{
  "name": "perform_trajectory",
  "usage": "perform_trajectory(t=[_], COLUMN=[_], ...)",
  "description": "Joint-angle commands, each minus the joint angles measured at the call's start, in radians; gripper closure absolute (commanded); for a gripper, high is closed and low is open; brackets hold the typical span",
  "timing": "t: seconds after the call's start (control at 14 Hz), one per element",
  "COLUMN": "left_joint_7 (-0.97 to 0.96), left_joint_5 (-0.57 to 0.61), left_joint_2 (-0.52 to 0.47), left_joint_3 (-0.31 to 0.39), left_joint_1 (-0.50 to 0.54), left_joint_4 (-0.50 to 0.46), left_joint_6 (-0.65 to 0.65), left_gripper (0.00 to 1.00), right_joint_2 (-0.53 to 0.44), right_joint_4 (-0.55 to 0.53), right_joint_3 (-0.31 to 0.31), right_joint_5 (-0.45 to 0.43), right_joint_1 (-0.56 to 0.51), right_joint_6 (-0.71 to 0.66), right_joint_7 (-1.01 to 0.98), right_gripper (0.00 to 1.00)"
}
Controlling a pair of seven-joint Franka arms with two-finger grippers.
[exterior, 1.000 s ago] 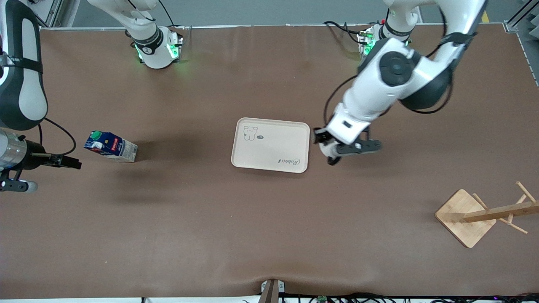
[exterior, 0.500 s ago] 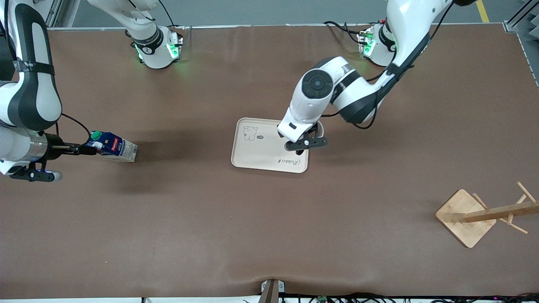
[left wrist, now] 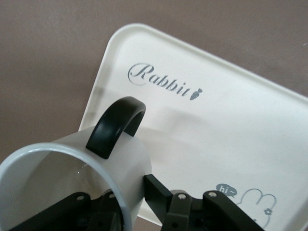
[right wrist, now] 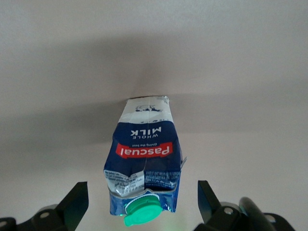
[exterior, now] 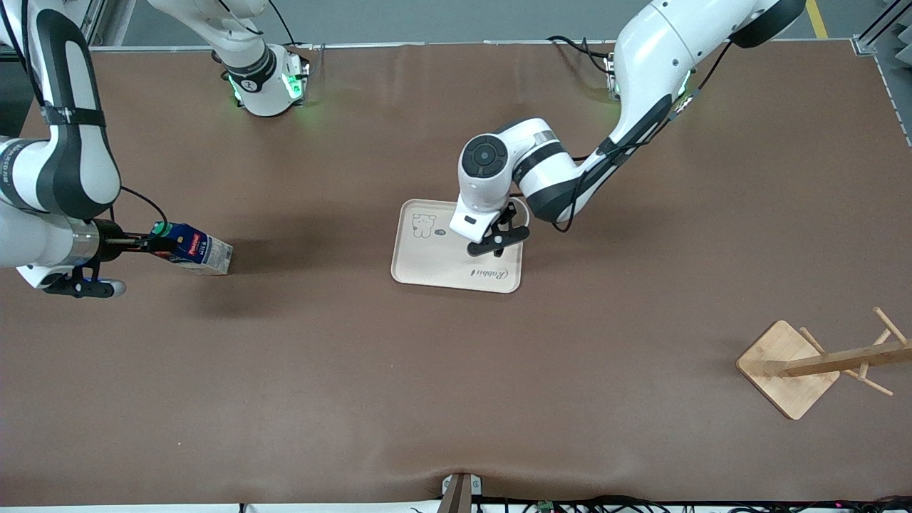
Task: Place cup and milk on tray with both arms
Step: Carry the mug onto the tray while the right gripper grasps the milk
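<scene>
Holding the cup (left wrist: 72, 178) by its rim, left gripper (exterior: 496, 241) sits over the tray (exterior: 434, 267), fingers (left wrist: 156, 190) pinched tight on the cup wall: one inside, one outside. Cup is white w/ black handle (left wrist: 115, 126); handle points toward the "Rabbit" script (left wrist: 163, 83). Cup hangs tilted over the tray's edge toward the left arm's end; can't tell if its base touches the tray. In front view the cup itself is mostly hidden under the wrist.

Tray lies mid-table, cream, bear drawing (exterior: 425, 225) at its corner farthest from front cam, toward right arm's end.

Right gripper (exterior: 146, 244) is at the milk (exterior: 191, 248), well above the table, near the right arm's end of table. Fingers (right wrist: 74, 204) spread wide, one each side of the carton's cap end, not touching it in the wrist view. Milk carton is on the table, well apart from the tray; dark blue, red "Pascual" label (right wrist: 143, 150), green cap (right wrist: 141, 214) facing the gripper.

Wooden rack (exterior: 812, 363) stands near the left arm's end, nearer front cam than the tray, well apart from both grippers.

Table (exterior: 456, 399) is brown matte.
</scene>
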Motion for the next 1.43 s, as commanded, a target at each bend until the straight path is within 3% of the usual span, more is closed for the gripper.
perform_trajectory(t=[0.0, 0.07, 0.14, 0.21, 0.36, 0.57, 0.64, 0.71, 0.79, 0.93, 1.21, 1.36], left_joint_7=[-0.033, -0.034, -0.035, -0.035, -0.035, -0.035, -0.034, -0.029, -0.029, -0.032, -0.02, 0.008], left_joint_5=[0.018, 0.017, 0.017, 0.02, 0.022, 0.02, 0.02, 0.021, 0.02, 0.008, -0.001, -0.035], left_joint_2=[0.023, 0.024, 0.036, 0.045, 0.061, 0.067, 0.067, 0.064, 0.061, 0.055, -0.022, -0.091], left_joint_3=[0.082, 0.101, 0.106, 0.106, 0.11, 0.127, 0.127, 0.129, 0.127, 0.127, 0.121, 0.118], left_joint_1=[-0.09, -0.109, -0.115, -0.117, -0.121, -0.135, -0.135, -0.134, -0.134, -0.129, -0.071, -0.008], left_joint_4=[0.03, 0.032, 0.041, 0.042, 0.044, 0.079, 0.09, 0.098, 0.119, 0.188, 0.271, 0.27], left_joint_6=[-0.001, -0.001, -0.001, -0.001, -0.001, -0.001, -0.001, -0.001, -0.001, -0.01, -0.07, -0.079], left_gripper=[1.0, 1.0, 1.0, 1.0, 0.96, 0.44, 0.16, 0.0, 0.0, 0.0, 0.0, 0.0], right_joint_2=[-0.04, -0.041, -0.04, -0.038, -0.038, -0.037, -0.037, -0.035, -0.035, -0.034, -0.024, -0.017], right_joint_4=[-0.073, -0.087, -0.09, -0.092, -0.092, -0.087, -0.081, -0.075, -0.063, -0.006, 0.132, 0.173], right_joint_3=[0.005, 0.005, 0.005, 0.005, 0.005, 0.005, 0.005, 0.005, 0.007, 0.007, 0.009, 0.009], right_joint_5=[0.011, 0.011, 0.011, 0.011, 0.011, 0.011, 0.011, 0.011, 0.01, 0.011, 0.022, 0.081], right_joint_1=[-0.005, -0.005, -0.005, -0.005, -0.007, -0.007, -0.005, -0.005, -0.004, 0.009, 0.058, 0.094], right_joint_6=[0.054, 0.068, 0.07, 0.07, 0.07, 0.068, 0.065, 0.058, 0.056, -0.008, -0.089, -0.096], right_joint_7=[-0.012, -0.012, -0.012, -0.012, -0.012, -0.01, -0.01, -0.004, -0.007, 0.004, 0.005, 0.033], right_gripper=[0.0, 0.0, 0.21, 0.35, 0.51, 0.52, 0.53, 0.54, 0.62, 0.95, 1.0, 1.0])
